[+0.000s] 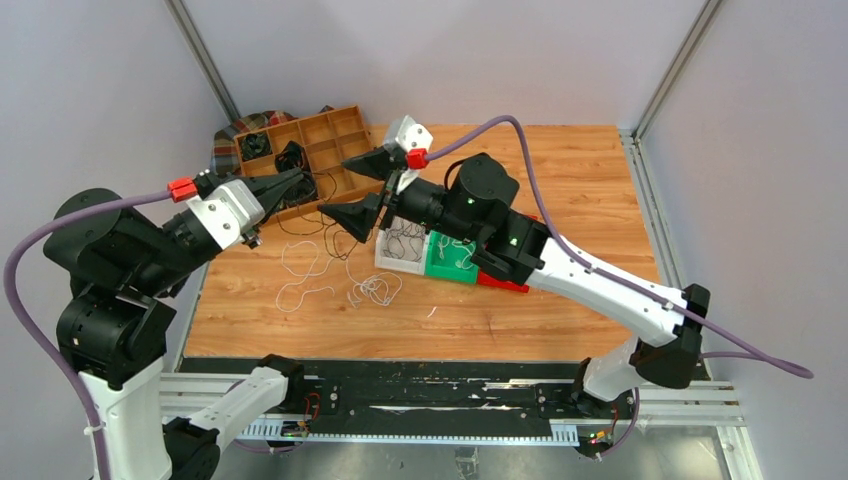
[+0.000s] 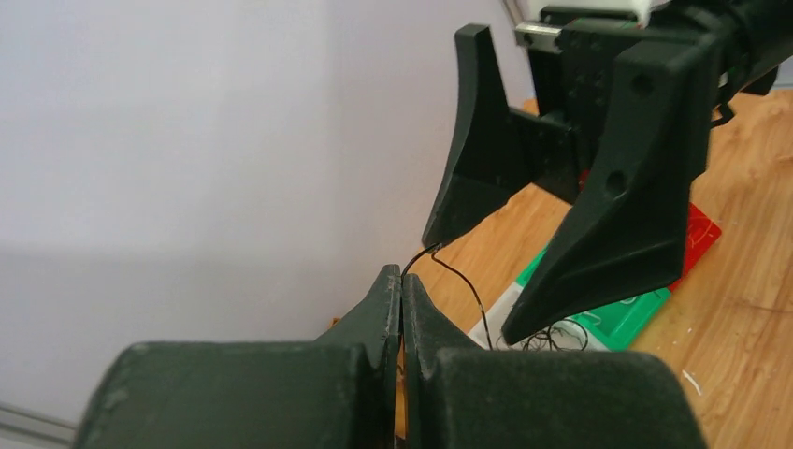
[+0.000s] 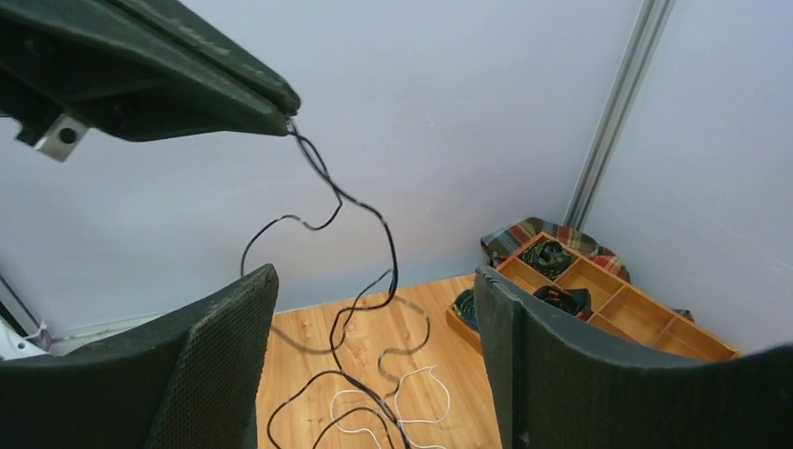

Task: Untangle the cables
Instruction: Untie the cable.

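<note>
The wooden table (image 1: 580, 180) holds loose cables (image 1: 375, 290), a divided wooden tray (image 1: 322, 140) and coloured bins (image 1: 452, 262).

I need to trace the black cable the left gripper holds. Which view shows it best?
The right wrist view: the black cable hangs in loops from the shut left gripper, dark against the pale wall. The left wrist view shows only a short stretch; the top view, faint strands over the table.

Left pincer (image 2: 402, 285) clamped, raised; right pincer (image 3: 374, 276) spread wide.
</note>
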`<state>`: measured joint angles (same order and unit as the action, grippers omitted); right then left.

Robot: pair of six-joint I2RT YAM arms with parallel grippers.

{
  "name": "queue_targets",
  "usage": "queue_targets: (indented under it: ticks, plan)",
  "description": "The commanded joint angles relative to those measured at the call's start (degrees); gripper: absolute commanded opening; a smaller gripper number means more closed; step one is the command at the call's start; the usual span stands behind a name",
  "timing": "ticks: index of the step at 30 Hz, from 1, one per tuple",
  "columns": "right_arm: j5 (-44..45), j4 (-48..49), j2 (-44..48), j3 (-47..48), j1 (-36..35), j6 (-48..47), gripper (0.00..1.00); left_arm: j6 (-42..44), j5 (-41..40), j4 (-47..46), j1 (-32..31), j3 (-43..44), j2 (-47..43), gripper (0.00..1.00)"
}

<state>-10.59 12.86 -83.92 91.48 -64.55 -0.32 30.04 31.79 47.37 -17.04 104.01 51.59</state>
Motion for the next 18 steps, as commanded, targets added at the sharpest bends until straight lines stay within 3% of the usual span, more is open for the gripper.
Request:
queue_targets:
  ticks: [1,11,18]
  plan:
    - [0.49,0.21,-3.01,4.41,-0.31,1.45,0.75,-3.0,2.85,0.36,-0.27,-0.09,-0.45,0.0]
    - [7.84,4.3,-7.29,2.82,-0.05,-3.81,0.59,-7.83,8.05,4.81,-0.23,3.61,1.42,0.0]
    - [8.96,7.42,-7.58,-4.48,0.04,-3.92,0.35,-12.2,12.25,5.18,-0.28,8.02,3.3,0.0]
